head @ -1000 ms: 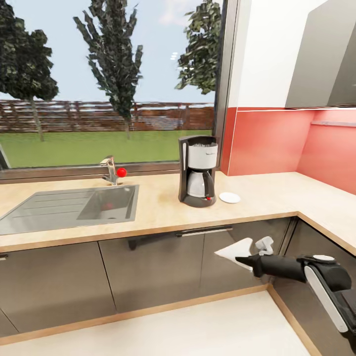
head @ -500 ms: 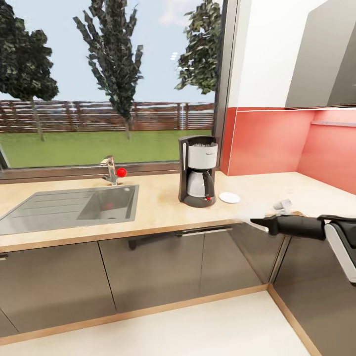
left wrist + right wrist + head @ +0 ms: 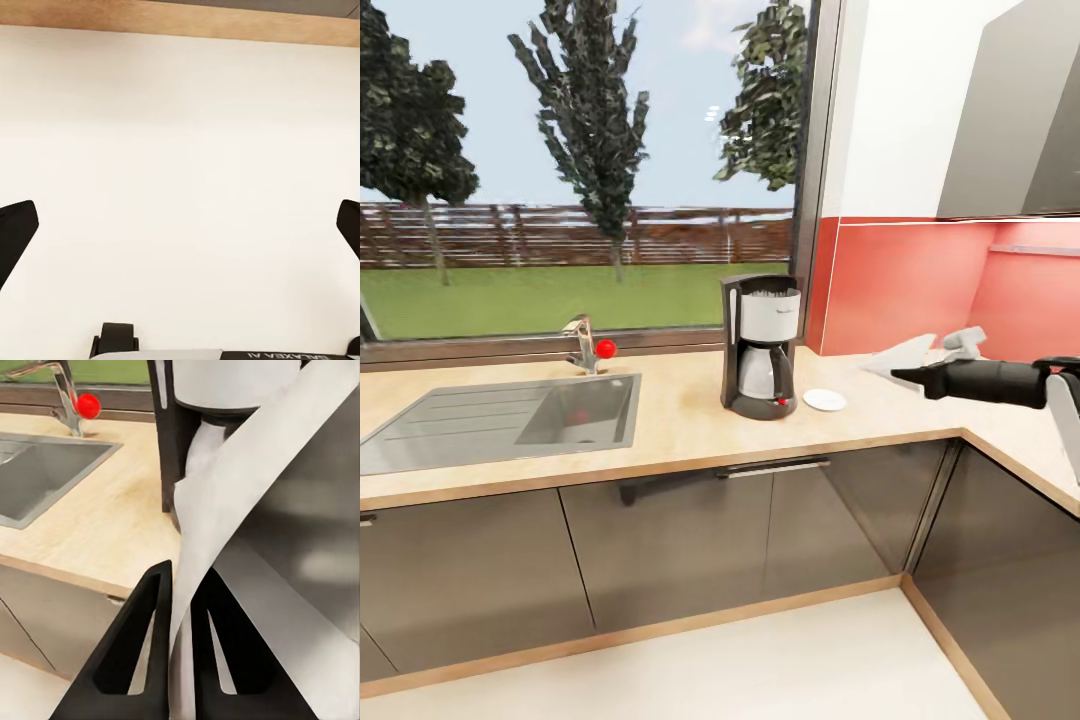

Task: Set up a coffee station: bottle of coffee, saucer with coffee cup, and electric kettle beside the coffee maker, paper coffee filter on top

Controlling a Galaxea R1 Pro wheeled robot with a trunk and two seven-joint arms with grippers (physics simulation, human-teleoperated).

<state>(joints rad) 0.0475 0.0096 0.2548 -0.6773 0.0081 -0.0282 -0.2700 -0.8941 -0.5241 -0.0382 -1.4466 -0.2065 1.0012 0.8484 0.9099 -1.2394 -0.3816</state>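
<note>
Over the light wood bench (image 3: 690,420), right gripper (image 3: 908,374) is clamped on the thin white paper coffee filter (image 3: 898,357), held above bench height so it can go atop the black-and-silver coffee maker (image 3: 761,345); left gripper's fingers (image 3: 16,232) are spread apart.

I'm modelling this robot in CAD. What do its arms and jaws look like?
The right arm is a matte black tube with a white panel near the picture's edge. The right gripper has two slim, black, wedge-shaped jaws with triangular cut-outs. The left gripper has black jaws too, on a white body with mirrored "GALAXEA AI" lettering.

R arm (image 3: 1000,381) cut off at frame edge
</note>
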